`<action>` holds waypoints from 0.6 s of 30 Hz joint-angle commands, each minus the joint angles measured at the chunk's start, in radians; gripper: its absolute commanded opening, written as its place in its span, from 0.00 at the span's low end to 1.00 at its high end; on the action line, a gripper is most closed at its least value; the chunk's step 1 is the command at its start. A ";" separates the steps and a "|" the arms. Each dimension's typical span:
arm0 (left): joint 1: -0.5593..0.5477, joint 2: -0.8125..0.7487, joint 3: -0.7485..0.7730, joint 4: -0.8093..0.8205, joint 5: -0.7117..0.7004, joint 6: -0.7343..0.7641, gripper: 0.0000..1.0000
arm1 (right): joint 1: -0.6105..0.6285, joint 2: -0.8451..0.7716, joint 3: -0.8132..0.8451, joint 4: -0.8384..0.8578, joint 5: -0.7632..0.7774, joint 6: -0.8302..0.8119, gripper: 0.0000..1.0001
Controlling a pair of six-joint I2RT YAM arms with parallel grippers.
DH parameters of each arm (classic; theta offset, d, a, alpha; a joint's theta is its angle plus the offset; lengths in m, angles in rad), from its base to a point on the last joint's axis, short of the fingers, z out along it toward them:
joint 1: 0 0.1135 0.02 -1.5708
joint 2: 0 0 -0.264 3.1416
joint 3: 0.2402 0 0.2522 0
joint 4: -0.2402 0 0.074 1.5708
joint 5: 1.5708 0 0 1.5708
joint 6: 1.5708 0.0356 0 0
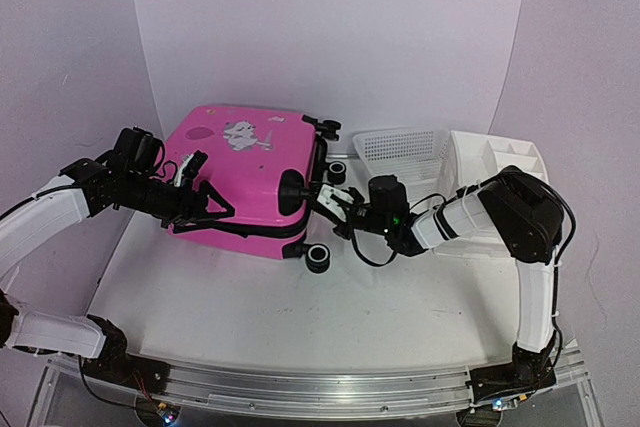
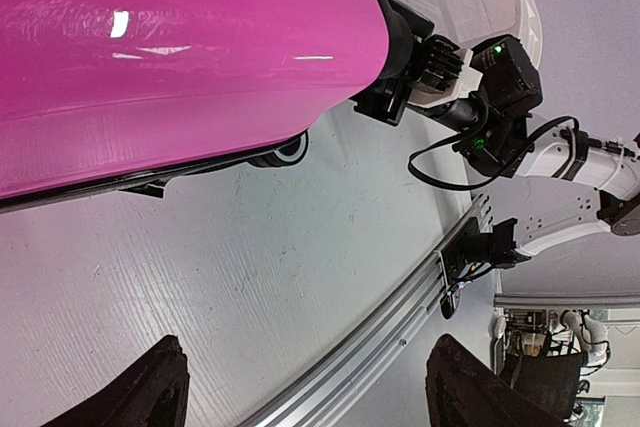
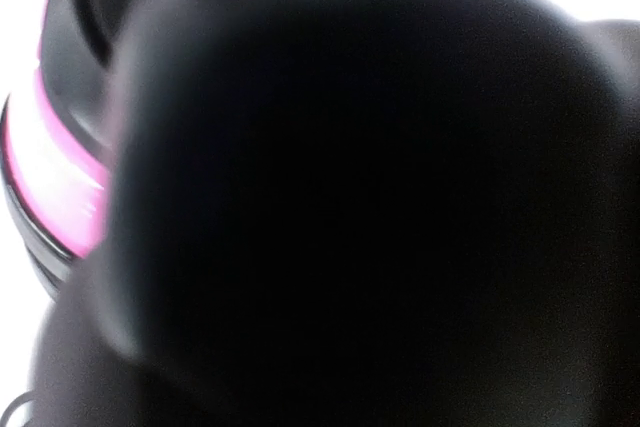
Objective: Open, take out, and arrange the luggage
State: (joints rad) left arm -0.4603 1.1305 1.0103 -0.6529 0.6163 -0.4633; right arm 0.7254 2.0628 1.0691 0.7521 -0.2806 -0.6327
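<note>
Worktop (image 1: 300,317): white, with pale walls behind it and along both sides.

The luggage (image 1: 240,162) lies flat on its broad side in the far-left part of the worktop. We note a hot-pink shell with a white cartoon print facing up, both halves together, and black trim running round the seam. Its wheeled end points toward the middle of the worktop.

A white drawer organizer (image 1: 495,162) sits at the far-right corner. A white mesh basket (image 1: 400,147) stands just beside it on its left, near the luggage's wheeled end.

The left arm reaches in from the left edge along the near-left side of the luggage. The left gripper (image 2: 308,377) is spread wide with nothing between its fingers, and in the wrist view the pink shell sits just above it.

The right arm stretches leftward across the front of the organizer. The right gripper (image 1: 335,199) is up against a black wheel (image 1: 291,187) on the luggage's right end. Its own camera shows only dark blur and a sliver of pink, so we cannot tell whether the fingers are parted or pressed together.

Another wheel (image 1: 319,258) sticks out at the near-right corner of the luggage, resting on the worktop.
</note>
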 commanded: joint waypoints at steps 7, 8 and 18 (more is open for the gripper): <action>-0.005 0.002 0.004 0.036 -0.009 0.020 0.82 | 0.008 -0.050 -0.028 0.015 0.106 0.290 0.00; -0.005 0.005 0.006 0.036 -0.010 0.020 0.82 | 0.008 -0.061 -0.037 0.016 0.098 0.344 0.00; -0.005 0.037 0.010 0.066 -0.014 0.015 0.82 | 0.083 -0.156 -0.094 -0.028 0.040 0.863 0.00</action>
State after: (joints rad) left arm -0.4603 1.1591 1.0103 -0.6514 0.6033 -0.4629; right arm 0.7544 2.0014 0.9955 0.7322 -0.2089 -0.0254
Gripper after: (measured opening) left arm 0.818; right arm 0.020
